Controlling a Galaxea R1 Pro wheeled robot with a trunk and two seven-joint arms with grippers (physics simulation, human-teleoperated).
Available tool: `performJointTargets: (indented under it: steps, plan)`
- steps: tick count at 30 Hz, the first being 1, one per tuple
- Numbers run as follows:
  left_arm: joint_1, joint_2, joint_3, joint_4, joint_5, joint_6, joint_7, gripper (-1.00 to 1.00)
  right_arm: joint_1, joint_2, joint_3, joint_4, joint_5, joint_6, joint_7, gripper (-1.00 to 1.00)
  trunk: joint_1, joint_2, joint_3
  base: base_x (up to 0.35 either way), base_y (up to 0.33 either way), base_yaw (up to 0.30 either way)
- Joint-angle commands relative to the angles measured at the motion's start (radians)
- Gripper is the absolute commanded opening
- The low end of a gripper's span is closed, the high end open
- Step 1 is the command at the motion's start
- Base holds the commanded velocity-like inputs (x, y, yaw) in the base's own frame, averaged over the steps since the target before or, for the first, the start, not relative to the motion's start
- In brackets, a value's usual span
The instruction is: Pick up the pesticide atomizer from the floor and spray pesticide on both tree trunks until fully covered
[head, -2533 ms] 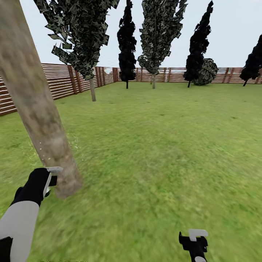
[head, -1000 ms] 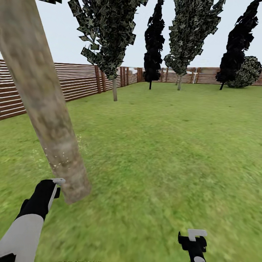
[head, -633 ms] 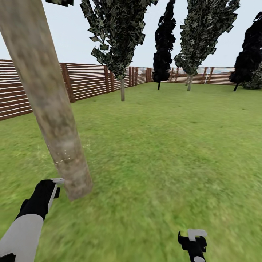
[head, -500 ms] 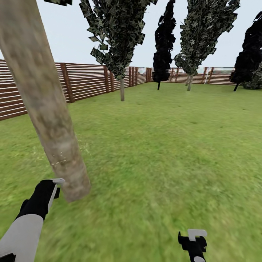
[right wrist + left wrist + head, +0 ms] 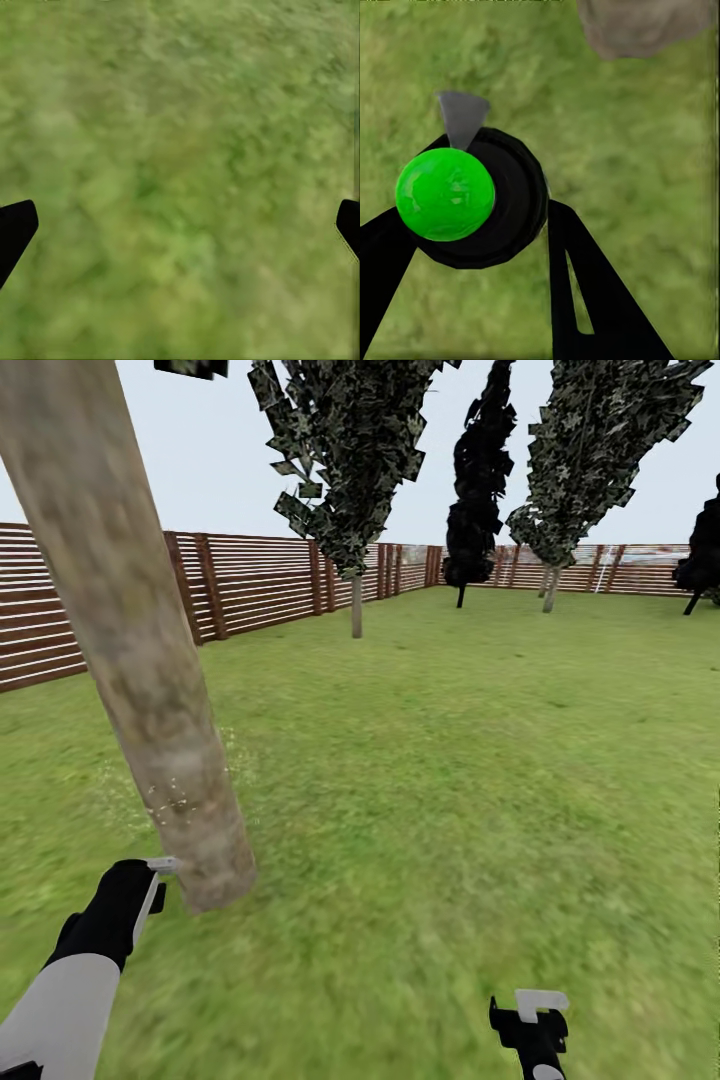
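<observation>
Pesticide (image 5: pixel 172 800) flecks the near tree trunk (image 5: pixel 140 650) low down in the head view, where the left tool (image 5: pixel 152 880) sits just beside the bark, aimed to keep coating it; open lawn (image 5: pixel 450 780) stretches away to the fence (image 5: pixel 260 585). From the left wrist, that tool (image 5: pixel 472 247) is clamped on the pesticide atomizer (image 5: pixel 472 199). From the right wrist, the right tool (image 5: pixel 180 225) hangs with its fingers wide apart over bare grass.

Green lawn (image 5: pixel 470 780) under tree trunk (image 5: pixel 150 690)
</observation>
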Motion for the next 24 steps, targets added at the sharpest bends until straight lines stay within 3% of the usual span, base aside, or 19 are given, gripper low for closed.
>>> performJointTargets:
  steps: [1,16,24]
  plan:
    - [-0.001,0.000,0.000,-0.001,0.004,0.004,0.005,-1.00,0.000,-0.001,0.008,0.000,-0.009,-0.002,-0.002,1.00,0.000,0.000,-0.001,0.145,-0.262,0.000]
    - [-0.001,0.001,0.000,-0.001,0.001,0.004,0.010,-1.00,0.000,0.000,0.008,0.000,-0.009,-0.003,-0.001,1.00,0.000,0.000,-0.001,0.156,-0.244,0.000]
    - [-0.001,0.001,0.000,-0.003,-0.001,0.004,0.010,-1.00,0.000,0.000,0.008,0.000,-0.009,-0.003,-0.001,1.00,0.000,0.000,-0.001,0.015,-0.268,0.221]
